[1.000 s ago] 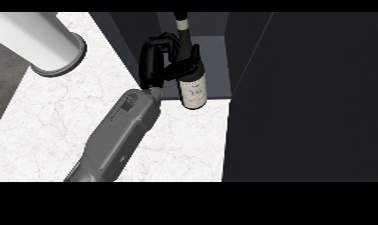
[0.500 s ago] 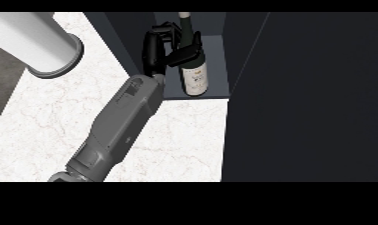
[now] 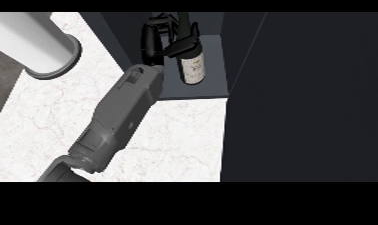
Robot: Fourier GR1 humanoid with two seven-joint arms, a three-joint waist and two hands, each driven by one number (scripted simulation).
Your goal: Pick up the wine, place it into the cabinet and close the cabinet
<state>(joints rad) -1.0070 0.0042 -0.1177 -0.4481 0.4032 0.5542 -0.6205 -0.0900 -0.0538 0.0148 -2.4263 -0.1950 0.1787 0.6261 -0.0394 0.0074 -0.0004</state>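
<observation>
Inside the open cabinet [image 3: 210, 91] at twelve o'clock stands the wine [image 3: 193, 66], grasped by the left hand [image 3: 164, 44], its neck hidden.

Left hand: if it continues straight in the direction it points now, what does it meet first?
Probably the cabinet's dark back wall. The left hand holds the wine and points deeper inside; nothing else shows ahead, though depth is unclear.

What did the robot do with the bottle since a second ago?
The hand carried the wine bottle deeper into the cabinet, off the shelf's front edge, with the forearm reaching further in. Its fingers are still curled round the bottle. The white cylinder on the counter stayed put.
</observation>
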